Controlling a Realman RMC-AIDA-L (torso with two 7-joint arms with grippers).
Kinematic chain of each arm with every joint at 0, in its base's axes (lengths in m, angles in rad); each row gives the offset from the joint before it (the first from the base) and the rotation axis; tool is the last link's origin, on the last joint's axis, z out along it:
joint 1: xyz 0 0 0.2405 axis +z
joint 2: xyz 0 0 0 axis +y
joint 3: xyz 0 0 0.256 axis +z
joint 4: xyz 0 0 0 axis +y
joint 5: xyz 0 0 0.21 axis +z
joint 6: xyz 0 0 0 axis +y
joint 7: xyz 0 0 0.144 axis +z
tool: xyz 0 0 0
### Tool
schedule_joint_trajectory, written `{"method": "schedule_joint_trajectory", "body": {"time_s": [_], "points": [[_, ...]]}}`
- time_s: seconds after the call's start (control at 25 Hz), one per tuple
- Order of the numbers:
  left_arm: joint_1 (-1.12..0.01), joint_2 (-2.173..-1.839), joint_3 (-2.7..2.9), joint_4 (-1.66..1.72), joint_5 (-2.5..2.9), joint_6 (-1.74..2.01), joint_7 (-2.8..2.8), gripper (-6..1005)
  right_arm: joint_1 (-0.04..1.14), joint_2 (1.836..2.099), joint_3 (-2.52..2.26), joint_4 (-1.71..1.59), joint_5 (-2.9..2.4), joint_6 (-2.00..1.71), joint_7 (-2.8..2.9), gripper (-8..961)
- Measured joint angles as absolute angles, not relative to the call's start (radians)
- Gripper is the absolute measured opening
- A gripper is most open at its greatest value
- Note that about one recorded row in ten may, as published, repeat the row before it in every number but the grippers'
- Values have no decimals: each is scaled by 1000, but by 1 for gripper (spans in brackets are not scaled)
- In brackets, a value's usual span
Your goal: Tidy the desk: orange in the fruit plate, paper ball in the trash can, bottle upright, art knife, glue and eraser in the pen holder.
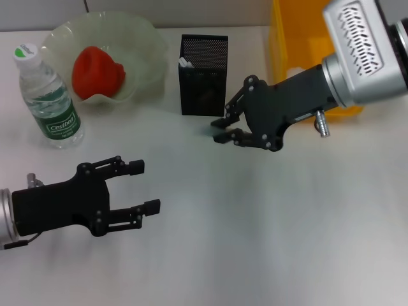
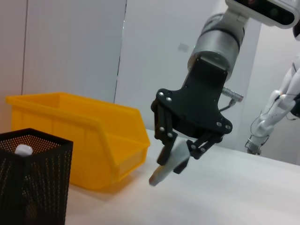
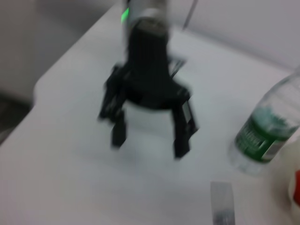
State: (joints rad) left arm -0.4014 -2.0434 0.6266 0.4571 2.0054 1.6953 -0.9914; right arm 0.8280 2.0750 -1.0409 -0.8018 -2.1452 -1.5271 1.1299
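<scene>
Right gripper of mine, clamped on a pale tool, likely the art knife, hovers just beside the pen holder, blade tilted downward; left gripper idles open.

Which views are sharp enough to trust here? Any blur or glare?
Head view: sharp, even light, only soft shadows under the left tool and right tool. Left wrist view: crisp on the right tool shut on a pale grey object; the yellow bin is well lit. Right wrist view: motion-blurred throughout, with the left tool and bottle smeared.
</scene>
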Motion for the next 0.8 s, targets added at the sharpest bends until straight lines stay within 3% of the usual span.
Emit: {"method": "schedule_joint_trajectory", "body": {"time_s": [0.36, 0.8], "points": [[-406, -2069, 616, 450, 1996, 1687, -956, 800, 749, 2080, -1037, -698, -1908, -1461, 1098, 138], [-364, -2067, 616, 390, 1892, 1734, -846, 801, 692, 2082, -1034, -600, -1758, -1422, 1016, 139]]}}
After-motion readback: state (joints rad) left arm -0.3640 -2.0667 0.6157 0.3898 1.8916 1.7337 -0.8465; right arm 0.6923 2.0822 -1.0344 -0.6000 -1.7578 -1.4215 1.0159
